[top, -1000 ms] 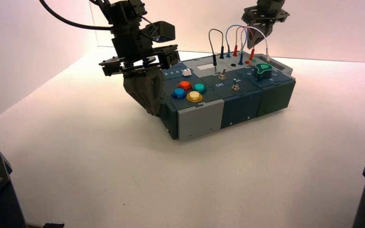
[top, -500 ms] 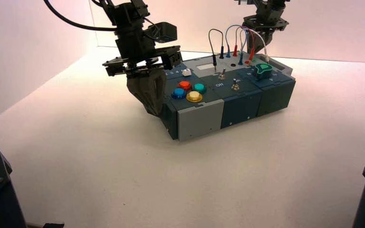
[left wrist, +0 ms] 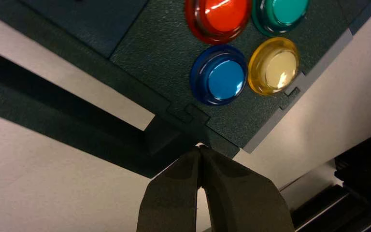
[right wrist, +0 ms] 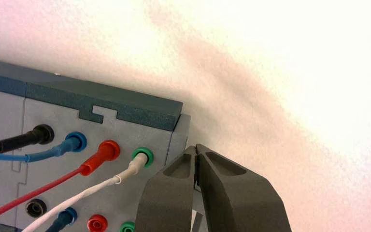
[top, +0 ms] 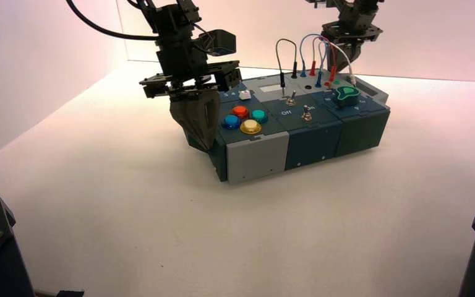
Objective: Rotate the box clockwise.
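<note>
Box [top: 309,114] angled, upper middle of frame | my left gripper [top: 205,147] by near-left corner, right gripper [top: 341,69] at far end, fingers pressed together on both | clockwise turn looks partly done

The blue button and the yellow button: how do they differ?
The blue button has a blue cap and ring, while the yellow button has a pale yellow cap in an amber ring. The blue button sits nearer the left end effector than the yellow button does. Both are round.
</note>
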Motion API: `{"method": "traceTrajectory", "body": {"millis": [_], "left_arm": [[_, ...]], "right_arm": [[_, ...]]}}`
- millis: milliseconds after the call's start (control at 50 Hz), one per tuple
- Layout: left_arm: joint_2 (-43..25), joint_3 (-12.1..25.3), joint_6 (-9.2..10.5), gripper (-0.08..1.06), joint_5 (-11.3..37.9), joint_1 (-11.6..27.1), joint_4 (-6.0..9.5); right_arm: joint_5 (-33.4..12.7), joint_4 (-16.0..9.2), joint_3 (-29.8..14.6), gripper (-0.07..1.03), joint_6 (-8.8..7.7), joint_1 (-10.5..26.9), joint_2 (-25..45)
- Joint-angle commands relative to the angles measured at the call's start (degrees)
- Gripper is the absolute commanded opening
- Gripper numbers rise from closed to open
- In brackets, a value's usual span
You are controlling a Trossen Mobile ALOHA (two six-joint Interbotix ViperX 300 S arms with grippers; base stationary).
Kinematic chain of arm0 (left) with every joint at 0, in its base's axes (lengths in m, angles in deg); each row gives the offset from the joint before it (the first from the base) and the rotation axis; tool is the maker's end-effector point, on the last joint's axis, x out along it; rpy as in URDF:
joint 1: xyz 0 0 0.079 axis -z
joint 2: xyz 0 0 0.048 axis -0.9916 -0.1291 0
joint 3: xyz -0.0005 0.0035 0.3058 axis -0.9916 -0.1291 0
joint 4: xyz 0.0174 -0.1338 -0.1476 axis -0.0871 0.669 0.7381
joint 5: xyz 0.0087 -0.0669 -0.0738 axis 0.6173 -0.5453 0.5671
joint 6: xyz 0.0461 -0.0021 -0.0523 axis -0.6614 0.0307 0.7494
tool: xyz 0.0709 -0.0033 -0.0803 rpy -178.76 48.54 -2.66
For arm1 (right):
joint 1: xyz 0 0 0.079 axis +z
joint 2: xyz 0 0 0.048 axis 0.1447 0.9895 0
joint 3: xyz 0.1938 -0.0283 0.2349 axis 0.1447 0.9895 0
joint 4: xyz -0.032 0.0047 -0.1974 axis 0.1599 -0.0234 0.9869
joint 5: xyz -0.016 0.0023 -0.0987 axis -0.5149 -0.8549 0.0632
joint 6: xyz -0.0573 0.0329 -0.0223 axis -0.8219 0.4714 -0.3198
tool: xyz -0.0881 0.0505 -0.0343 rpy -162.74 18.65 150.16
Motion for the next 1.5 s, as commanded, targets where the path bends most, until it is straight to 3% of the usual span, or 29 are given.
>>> {"method": "traceTrajectory", "body": {"millis": [20, 360, 780, 1060, 1300, 1500], "left_arm": [[0.35, 2.29, -0.26, -0.03, -0.88, -3.08, -1.41], [-1.32, 7.29, -0.26, -0.03, -0.35, -7.12, -3.78], [-8.09, 16.88, -0.88, -0.03, -0.35, -7.29, -4.13], [-11.51, 21.18, -1.58, -0.03, -0.35, -7.29, -4.22], [-12.22, 21.27, -2.20, -0.03, 0.09, -7.38, -4.13], [-11.51, 21.09, -2.20, -0.03, 0.53, -7.38, -4.13]], "right_arm": [[0.18, 0.00, 1.85, -0.02, -0.53, 0.35, -2.55], [1.58, 0.00, 5.45, -0.02, -0.53, 0.35, -4.48], [3.16, -0.26, 10.99, -0.02, -0.26, 0.35, -8.61], [7.65, -1.32, 16.52, -0.02, 0.09, 0.53, -10.28], [8.96, -1.14, 16.96, -0.02, 1.49, -0.70, -13.71], [3.96, -1.14, 14.59, -0.02, 2.29, -3.96, -17.67]]}}
